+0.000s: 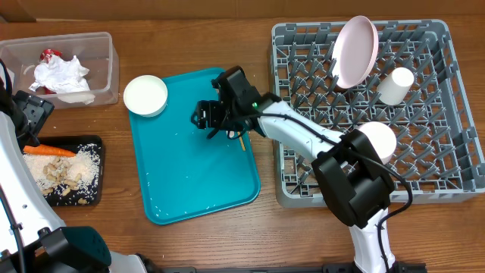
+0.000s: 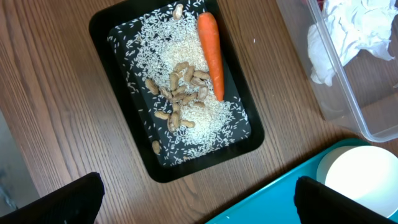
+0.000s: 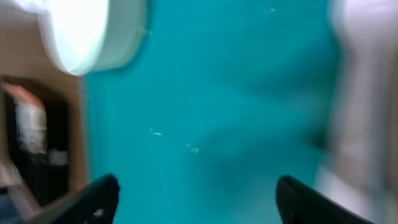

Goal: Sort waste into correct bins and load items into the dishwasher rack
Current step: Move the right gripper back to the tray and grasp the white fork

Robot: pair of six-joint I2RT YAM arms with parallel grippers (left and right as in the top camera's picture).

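On the teal serving tray, my right gripper hovers open with nothing between its fingers; that view is blurred. A white bowl sits on the tray's far left corner and shows again as the bowl. A short end of the wooden stick peeks out under the right arm. My left gripper hangs open at the far left, by the black tray. The black tray holds the carrot, rice and beige scraps. The clear tub holds the napkin and red wrapper.
The grey dishwasher rack stands at the right with a pink plate upright, a white cup and a white bowl in it. A few rice grains lie scattered on the teal tray. The left arm's base fills the lower left corner.
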